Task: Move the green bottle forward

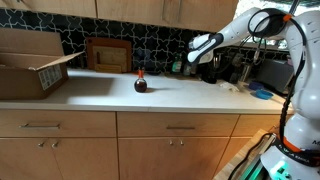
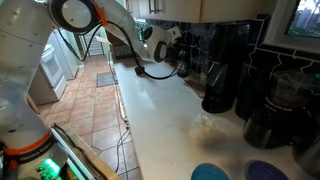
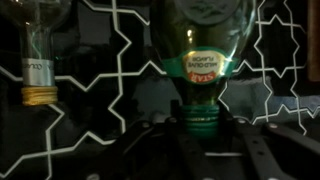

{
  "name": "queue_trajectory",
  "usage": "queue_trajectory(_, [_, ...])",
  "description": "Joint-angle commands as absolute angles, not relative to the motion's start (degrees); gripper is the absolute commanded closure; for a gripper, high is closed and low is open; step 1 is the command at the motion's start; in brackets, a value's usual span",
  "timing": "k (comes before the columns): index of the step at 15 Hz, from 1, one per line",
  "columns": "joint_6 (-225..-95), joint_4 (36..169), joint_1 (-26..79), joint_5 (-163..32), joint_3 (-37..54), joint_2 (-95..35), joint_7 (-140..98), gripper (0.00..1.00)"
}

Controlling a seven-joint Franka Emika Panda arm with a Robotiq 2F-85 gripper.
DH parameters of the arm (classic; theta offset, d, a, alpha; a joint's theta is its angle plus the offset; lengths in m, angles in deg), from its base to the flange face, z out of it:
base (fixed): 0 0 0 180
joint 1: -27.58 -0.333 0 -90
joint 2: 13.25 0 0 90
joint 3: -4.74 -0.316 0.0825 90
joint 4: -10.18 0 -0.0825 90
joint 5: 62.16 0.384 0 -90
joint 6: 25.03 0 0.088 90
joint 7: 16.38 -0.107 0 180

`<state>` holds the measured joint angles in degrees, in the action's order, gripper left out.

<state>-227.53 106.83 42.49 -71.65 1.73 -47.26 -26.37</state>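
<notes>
The wrist view stands upside down. The green bottle fills its middle, with a red-and-white label and its green cap lowest in the picture. My gripper has a dark finger on each side of the cap and looks shut on the bottle's top. In both exterior views the gripper reaches level toward the tiled back wall, above the back of the counter. I can make out the green bottle in the first exterior view.
A clear bottle with a gold cap stands beside the green one. A squat dark bottle with a red cap stands mid-counter. A cardboard box and wooden cutting boards are further along. Dark coffee machines line the wall.
</notes>
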Motion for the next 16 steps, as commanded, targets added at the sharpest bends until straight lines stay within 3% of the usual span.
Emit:
queue_trajectory(1, [-229.64, 112.18, 44.7, -74.97, -1.36, -42.87, -27.13, 0.89])
queue_trajectory(16, [-237.49, 119.99, 50.98, -103.84, -13.19, -41.02, -30.48, 0.89])
